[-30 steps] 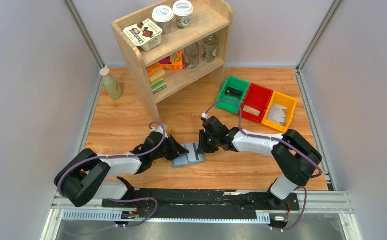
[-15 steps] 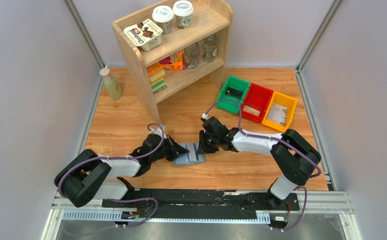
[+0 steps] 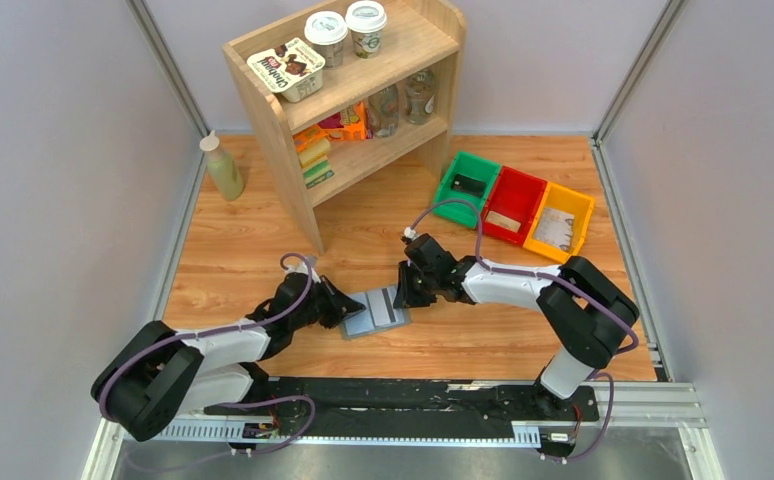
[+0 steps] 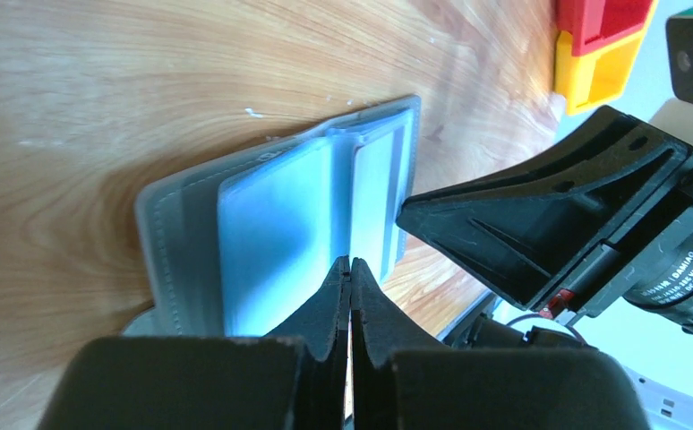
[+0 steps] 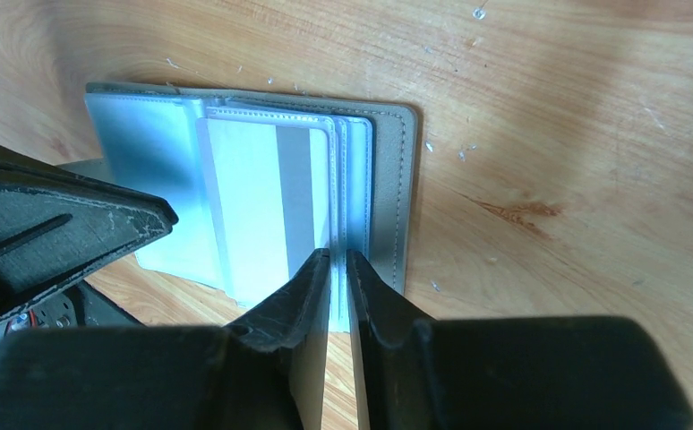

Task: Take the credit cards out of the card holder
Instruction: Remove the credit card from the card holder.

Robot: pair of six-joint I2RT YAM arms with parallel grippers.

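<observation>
Left gripper (image 4: 350, 262) has slid slightly left at the wallet, jaws pressed together. Wallet (image 3: 375, 312) lies open by the near edge, cards (image 5: 262, 197) still pocketed. Right gripper (image 5: 337, 253) jaws are nearly closed; whether they grip, I cannot tell.

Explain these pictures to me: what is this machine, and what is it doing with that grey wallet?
Two black-and-white robot arms are bolted at the table's near edge. One picture looks down from above; the other two come from cameras on each wrist, showing that arm's own fingers close up. On the wooden table lies a small grey fold-open card holder, spread open, with pale credit cards tucked in its blue-grey pockets. The left pincer is pressed shut at the holder's edge; the right pincer is nearly closed at the cards' edge, though I cannot tell whether it grips one. Behind stand a wooden shelf and green, red and yellow bins.
</observation>
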